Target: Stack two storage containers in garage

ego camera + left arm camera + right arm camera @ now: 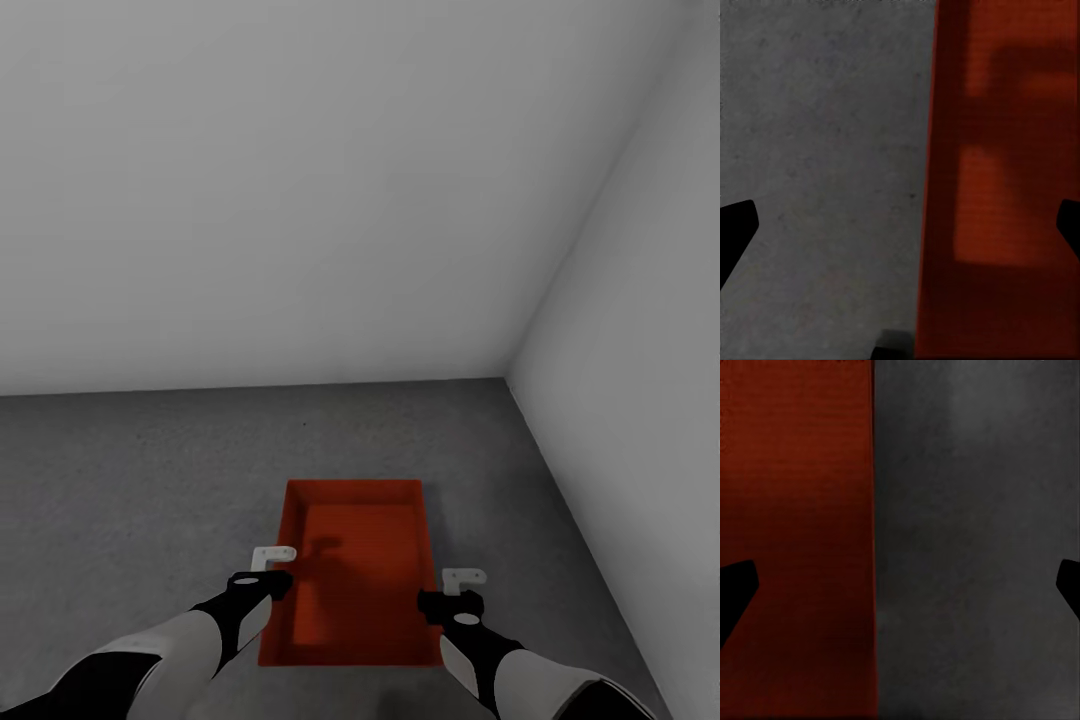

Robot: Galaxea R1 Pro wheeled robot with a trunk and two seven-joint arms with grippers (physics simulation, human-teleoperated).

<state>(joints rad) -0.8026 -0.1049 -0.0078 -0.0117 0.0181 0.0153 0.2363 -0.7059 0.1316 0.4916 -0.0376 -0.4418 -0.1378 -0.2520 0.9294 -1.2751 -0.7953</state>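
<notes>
One red-orange storage container (355, 560) rests on the dark grey concrete garage floor (150, 470) close to a corner. My left gripper (272, 556) is over its left wall and my right gripper (464, 577) over its right wall. In the left wrist view the left gripper (900, 225) is open, its dark fingertips spread wide, one over the floor (817, 150) and one over the container (1005, 187). The right gripper (900, 585) is open in the same way, straddling the container's (795, 510) edge and the floor (975, 547). Nothing is between either pair of fingers.
A plain white-grey wall (300, 200) stands beyond the container, and a second wall (640, 350) closes the right side, meeting it in a corner. Open concrete spreads to the left.
</notes>
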